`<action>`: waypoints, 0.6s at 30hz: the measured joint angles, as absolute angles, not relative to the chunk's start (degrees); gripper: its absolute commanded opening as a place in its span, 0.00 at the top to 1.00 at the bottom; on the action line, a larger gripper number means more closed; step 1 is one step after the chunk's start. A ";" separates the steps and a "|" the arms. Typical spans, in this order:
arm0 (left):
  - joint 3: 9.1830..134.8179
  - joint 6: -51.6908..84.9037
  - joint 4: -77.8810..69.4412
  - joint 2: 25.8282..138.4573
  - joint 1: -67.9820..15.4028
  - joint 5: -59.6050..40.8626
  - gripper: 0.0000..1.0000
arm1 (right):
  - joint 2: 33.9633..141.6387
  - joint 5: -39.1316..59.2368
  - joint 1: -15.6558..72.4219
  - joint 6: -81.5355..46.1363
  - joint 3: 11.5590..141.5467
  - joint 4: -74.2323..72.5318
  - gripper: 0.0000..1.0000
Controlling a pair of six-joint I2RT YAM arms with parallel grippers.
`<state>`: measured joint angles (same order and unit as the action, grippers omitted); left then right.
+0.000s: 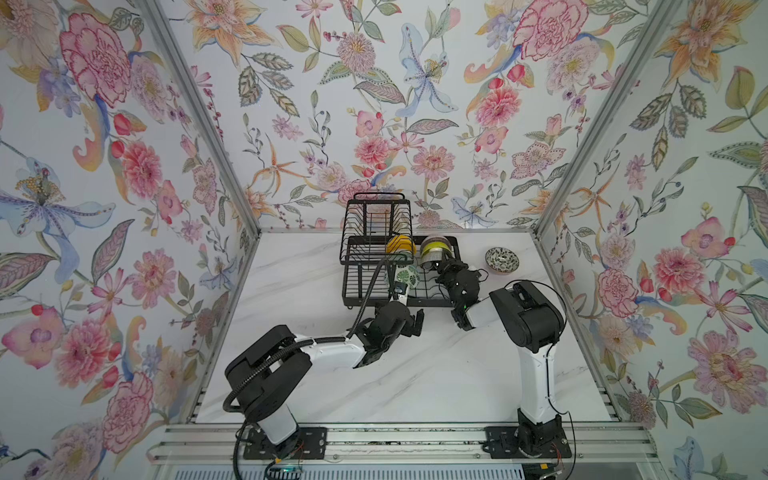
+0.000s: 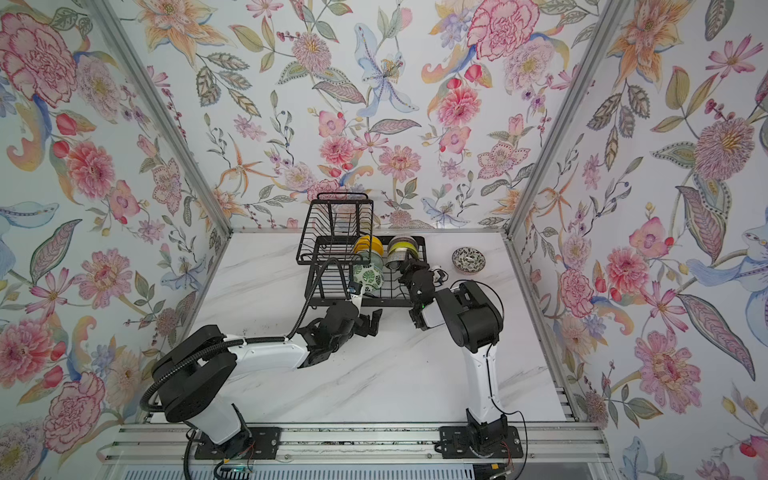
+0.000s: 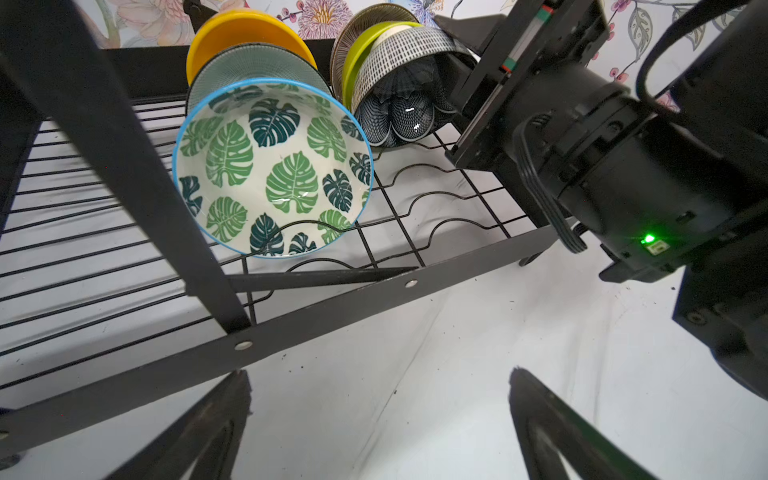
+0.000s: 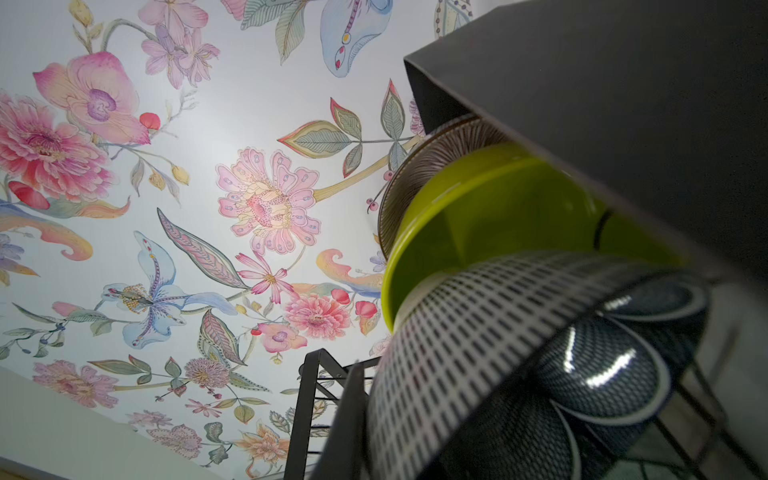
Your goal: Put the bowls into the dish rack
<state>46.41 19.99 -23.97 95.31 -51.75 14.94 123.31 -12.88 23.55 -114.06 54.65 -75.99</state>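
The black wire dish rack (image 1: 345, 282) (image 3: 332, 311) stands at the back middle. On edge in its lower tray are a yellow bowl (image 3: 245, 33), an aqua bowl (image 3: 249, 62) and a leaf-print bowl (image 1: 408, 276) (image 3: 270, 166). Beside them stand a ribbed bowl (image 4: 436, 166), a lime bowl (image 4: 478, 216) and a dark blue bowl (image 1: 432, 261) (image 4: 498, 332). My right gripper (image 1: 439, 262) is shut on the dark blue bowl's rim. A black-and-white bowl (image 1: 502, 260) sits upright on the table, right of the rack. My left gripper (image 1: 415, 322) (image 3: 380, 378) hangs open and empty before the rack.
The rack's raised basket (image 1: 376, 220) stands at its back left. The white marble table (image 1: 415, 374) is walled by floral panels (image 1: 374, 104) behind and on both sides. The right arm's wrist (image 3: 623, 174) hangs over the rack's front right corner.
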 measured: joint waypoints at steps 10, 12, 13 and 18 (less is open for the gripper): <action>46.41 21.37 -23.51 95.13 -51.75 14.96 0.01 | 120.99 -11.79 23.38 -114.39 53.47 -71.48 1.00; 46.41 21.54 -23.53 95.11 -51.75 14.96 0.01 | 120.46 -11.14 23.16 -114.56 53.47 -70.22 1.00; 46.41 21.71 -23.51 95.11 -51.75 14.96 0.01 | 120.16 -10.83 23.09 -114.76 53.47 -69.45 1.00; 46.41 22.17 -22.92 94.89 -51.75 15.00 0.01 | 119.46 -10.00 22.83 -115.15 53.47 -67.48 1.00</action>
